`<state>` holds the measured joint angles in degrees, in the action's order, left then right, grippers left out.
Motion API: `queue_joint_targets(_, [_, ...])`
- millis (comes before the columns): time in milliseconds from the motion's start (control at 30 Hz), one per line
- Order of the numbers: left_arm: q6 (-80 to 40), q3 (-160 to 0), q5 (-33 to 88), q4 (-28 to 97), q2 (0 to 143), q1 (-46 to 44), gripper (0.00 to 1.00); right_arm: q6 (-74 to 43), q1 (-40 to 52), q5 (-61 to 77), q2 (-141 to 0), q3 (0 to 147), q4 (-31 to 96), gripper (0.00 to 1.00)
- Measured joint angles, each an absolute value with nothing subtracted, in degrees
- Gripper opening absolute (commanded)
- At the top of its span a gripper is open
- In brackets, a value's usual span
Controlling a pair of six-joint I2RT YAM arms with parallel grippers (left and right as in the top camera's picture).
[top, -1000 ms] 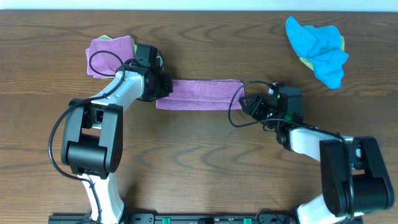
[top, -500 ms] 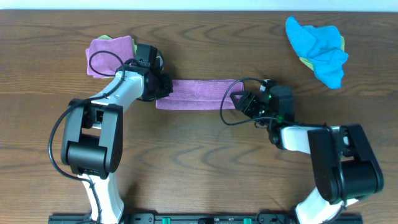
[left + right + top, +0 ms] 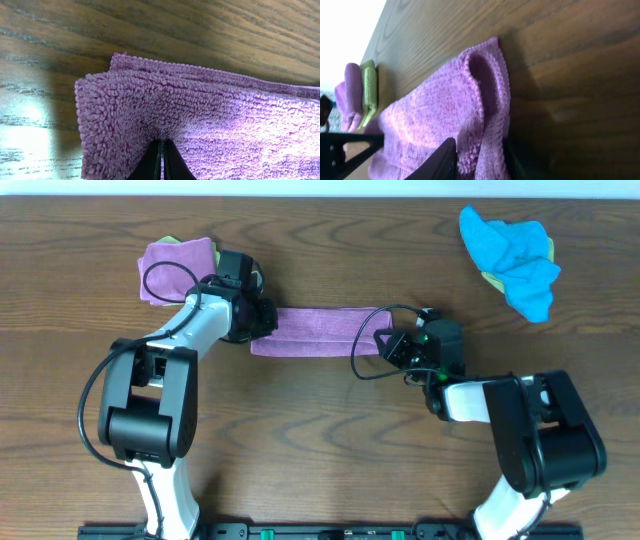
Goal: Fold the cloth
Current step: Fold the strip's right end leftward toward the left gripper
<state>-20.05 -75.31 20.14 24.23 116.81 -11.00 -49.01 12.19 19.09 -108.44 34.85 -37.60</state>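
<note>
A purple cloth (image 3: 320, 330) lies on the wooden table folded into a long strip. My left gripper (image 3: 262, 322) is at its left end, with the fingertips (image 3: 161, 161) pressed together on the terry cloth (image 3: 210, 115). My right gripper (image 3: 386, 344) is at the strip's right end. In the right wrist view its two fingers (image 3: 479, 161) sit either side of the bunched cloth edge (image 3: 470, 100), which fills the gap between them.
A folded purple cloth (image 3: 175, 258) lies on a green one at the back left, just behind my left arm. A crumpled blue cloth (image 3: 512, 250) lies at the back right. Bare wood lies in front of the strip.
My right gripper has moved left, up to the cloth's right end. The left arm and the cloth have not visibly moved.
</note>
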Motion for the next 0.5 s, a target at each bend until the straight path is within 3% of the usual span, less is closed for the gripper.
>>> queue_joint_targets(100, [-20.1,-75.3,20.1,24.8,116.8,-11.0,0.05,-48.9,12.6,18.1,-109.3,35.3,-38.5,0.23])
queue_joint_targets(167, [-20.1,-75.3,20.1,25.1,116.8,-11.0,0.06,-49.1,13.0,17.4,-110.5,36.3,-38.7,0.03])
queue_joint_targets(500, [-20.8,-75.3,20.3,25.2,116.8,-11.0,0.06,-44.5,13.1,18.2,-110.0,36.7,-43.0,0.01])
